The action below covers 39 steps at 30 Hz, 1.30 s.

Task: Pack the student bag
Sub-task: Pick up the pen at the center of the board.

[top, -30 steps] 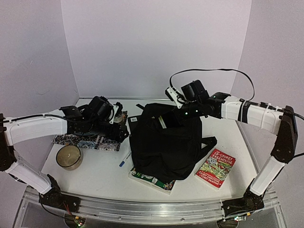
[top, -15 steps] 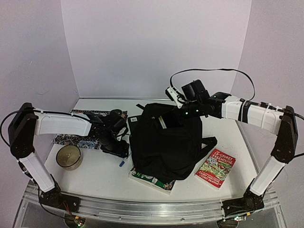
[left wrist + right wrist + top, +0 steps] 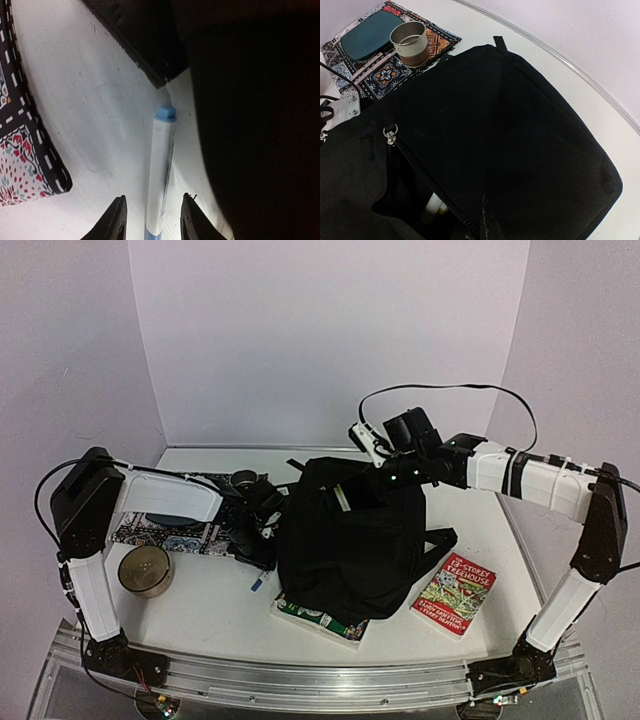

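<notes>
Straddling the pen on the table, at the 8 o'clock of the upright, central bag.
Left gripper stands part open, a finger either side of the pen's end, gripping nothing yet. The bag's cloth lies close at the pen's 3 o'clock, so a finger may snag it, or an end-grip may let the pen swing. At the bag's 12 o'clock the right gripper is shut, apparently pinching the rim, and a slip would collapse the mouth.
</notes>
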Motion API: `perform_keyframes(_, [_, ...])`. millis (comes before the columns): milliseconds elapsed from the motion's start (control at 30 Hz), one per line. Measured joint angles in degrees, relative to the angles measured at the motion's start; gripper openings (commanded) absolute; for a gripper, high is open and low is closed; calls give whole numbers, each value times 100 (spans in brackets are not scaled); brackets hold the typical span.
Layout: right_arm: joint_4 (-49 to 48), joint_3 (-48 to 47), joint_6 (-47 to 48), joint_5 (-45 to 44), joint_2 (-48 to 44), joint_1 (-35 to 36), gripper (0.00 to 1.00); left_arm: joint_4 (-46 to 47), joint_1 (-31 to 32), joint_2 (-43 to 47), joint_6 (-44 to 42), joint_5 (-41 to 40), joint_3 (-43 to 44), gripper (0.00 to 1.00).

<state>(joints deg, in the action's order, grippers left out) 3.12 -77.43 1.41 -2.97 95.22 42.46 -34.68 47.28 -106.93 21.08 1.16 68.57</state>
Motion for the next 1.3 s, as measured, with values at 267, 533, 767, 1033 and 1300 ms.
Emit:
perform_keyframes(267, [4, 0, -10, 18, 0, 0, 0, -159, -8, -407, -70, -14, 343, 25])
perform_keyframes(533, [7, -2, -17, 20, 0, 0, 0, -266, -23, -422, -97, -123, 304, 3])
perform_keyframes(767, [6, -7, -17, 42, 2, 0, 0, -754, -5, 200, -15, -7, -432, 6])
perform_keyframes(1033, [6, -20, -17, 73, 2, -2, 0, -1336, 3, 426, -5, 172, -651, 14])
perform_keyframes(1300, [6, -24, -17, 82, 2, -2, 0, -1438, 3, 304, -24, 322, -648, 13])
